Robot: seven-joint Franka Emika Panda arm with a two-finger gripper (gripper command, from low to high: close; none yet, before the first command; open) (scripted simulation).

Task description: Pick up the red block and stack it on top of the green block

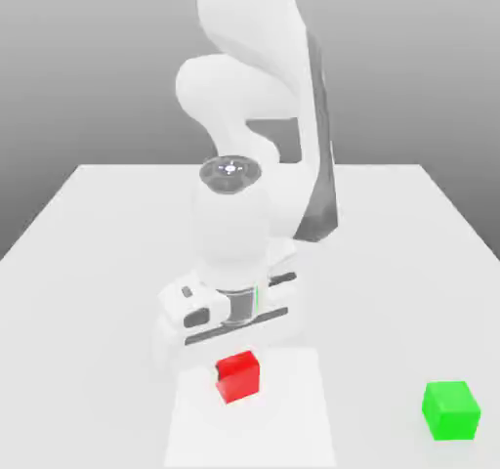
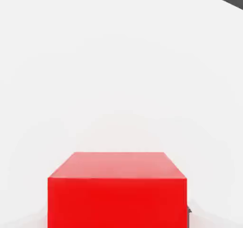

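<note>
Although the arm's bulk hides most of the hand, the gripper point(image 1: 237, 360) sits low over the red block point(image 1: 237, 376), its jaws closed in on the cube's opposite sides as far as I can judge. The block rests on the white counter point(image 1: 98, 262), with the green block point(image 1: 451, 410) well apart at about four o'clock from it. It looks light, rigid and matte, so flat parallel faces should hold without slipping.

You are looking at a small bright red matte cube point(image 2: 116, 189) close up, resting on the plain white worktop point(image 2: 118, 70).
</note>
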